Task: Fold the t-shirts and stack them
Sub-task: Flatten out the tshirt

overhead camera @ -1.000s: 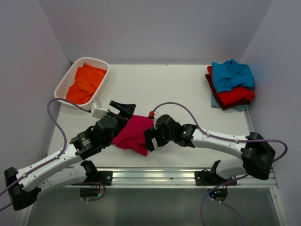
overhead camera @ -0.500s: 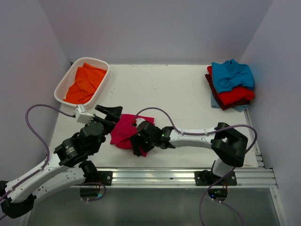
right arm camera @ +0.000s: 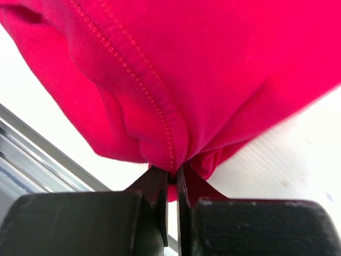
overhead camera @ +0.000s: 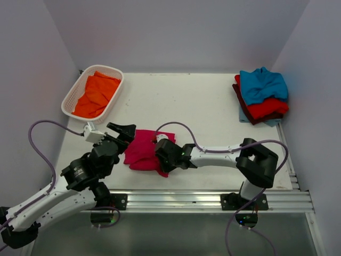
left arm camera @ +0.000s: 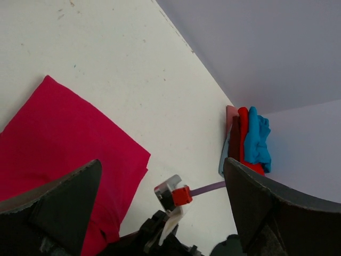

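A crimson-pink t-shirt [overhead camera: 139, 153] lies folded near the table's front edge. My right gripper [overhead camera: 161, 164] is at its near right corner. In the right wrist view the gripper [right arm camera: 173, 173] is shut on a bunched, stitched hem of this shirt [right arm camera: 213, 64]. My left gripper [overhead camera: 120, 131] hovers open just left of the shirt, holding nothing. In the left wrist view its wide-spread gripper [left arm camera: 161, 161] frames the shirt [left arm camera: 64, 138]. A stack at the back right has a teal-blue t-shirt [overhead camera: 262, 84] on top of red [overhead camera: 268, 109] and maroon ones.
A white lattice basket [overhead camera: 71, 97] at the back left holds an orange t-shirt [overhead camera: 96, 93]. The metal rail [overhead camera: 176, 200] runs along the near edge. The right arm's purple cable [overhead camera: 184, 130] loops above the shirt. The stack [left arm camera: 250, 138] shows far off in the left wrist view.
My right gripper slid left along the shirt's near edge and closed on its hem. My left arm drew back to the left, off the shirt, still open.
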Robot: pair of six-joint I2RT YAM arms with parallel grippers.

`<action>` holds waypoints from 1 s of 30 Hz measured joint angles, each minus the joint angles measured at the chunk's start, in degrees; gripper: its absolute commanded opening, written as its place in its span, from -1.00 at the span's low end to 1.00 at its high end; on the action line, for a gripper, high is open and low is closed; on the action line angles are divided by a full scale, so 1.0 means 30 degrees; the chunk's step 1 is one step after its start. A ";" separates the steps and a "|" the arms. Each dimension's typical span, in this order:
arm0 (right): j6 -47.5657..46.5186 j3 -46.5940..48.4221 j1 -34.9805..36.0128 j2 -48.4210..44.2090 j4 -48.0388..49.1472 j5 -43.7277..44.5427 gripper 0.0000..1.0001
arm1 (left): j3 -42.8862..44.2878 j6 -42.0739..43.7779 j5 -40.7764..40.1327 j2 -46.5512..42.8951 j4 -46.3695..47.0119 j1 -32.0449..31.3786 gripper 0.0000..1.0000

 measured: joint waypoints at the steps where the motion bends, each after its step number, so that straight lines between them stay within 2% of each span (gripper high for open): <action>1: -0.0044 -0.0066 0.0007 -0.0299 -0.0248 0.0189 -1.00 | 0.0000 0.0248 0.0000 0.0248 0.0109 0.0000 1.00; 10: -0.1800 0.0036 -0.0015 -0.4473 -0.4218 0.1887 -1.00 | 0.1064 0.3650 0.1501 0.7169 0.0947 0.0000 1.00; 18: -0.2805 0.0386 -0.0066 -0.7096 -0.7366 0.4036 -1.00 | 0.2521 0.9296 0.5945 1.1992 0.2951 -0.0044 0.87; 23: -0.2878 0.0379 -0.0568 -0.7628 -0.7825 0.4393 -1.00 | 0.2557 1.3034 0.8211 1.1329 0.3949 -0.0277 0.81; 30: -0.3082 0.0357 -0.1523 -0.7628 -0.7934 0.4036 -1.00 | 0.1494 1.6560 1.2123 0.7664 0.6462 -0.0306 0.76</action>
